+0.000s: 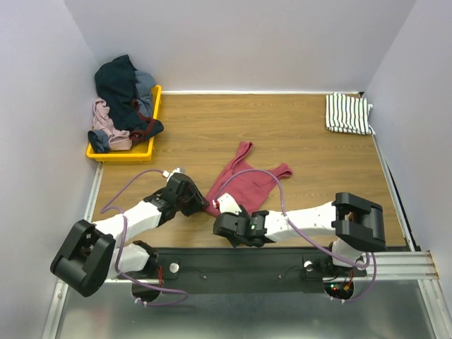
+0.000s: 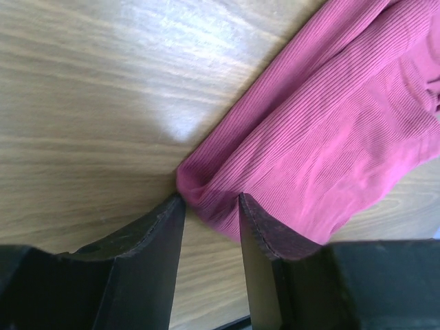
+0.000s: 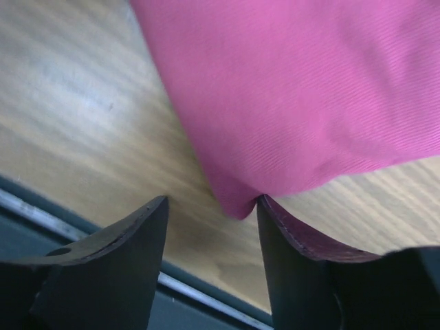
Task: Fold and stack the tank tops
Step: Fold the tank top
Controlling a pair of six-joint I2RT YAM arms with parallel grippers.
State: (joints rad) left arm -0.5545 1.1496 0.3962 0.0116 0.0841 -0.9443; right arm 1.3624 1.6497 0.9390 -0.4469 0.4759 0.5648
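Red top [image 1: 244, 185] lies on the counter [image 1: 321, 166], long axis 7 to 1 o'clock, hem nearest. Left pincer [image 2: 210, 206] straddles its 7 o'clock hem corner and right pincer [image 3: 213, 206] the 6 o'clock one. Both are open, neither pinching yet.

A robotics lab test cell: plain white walls [image 1: 247, 42] box in a wood-grain counter [image 1: 304, 141], the left arm [image 1: 141, 213] and right arm [image 1: 311, 217] are bolted to a black mounting plate [image 1: 240, 270], purple cables [image 1: 134, 176] trailing loose.
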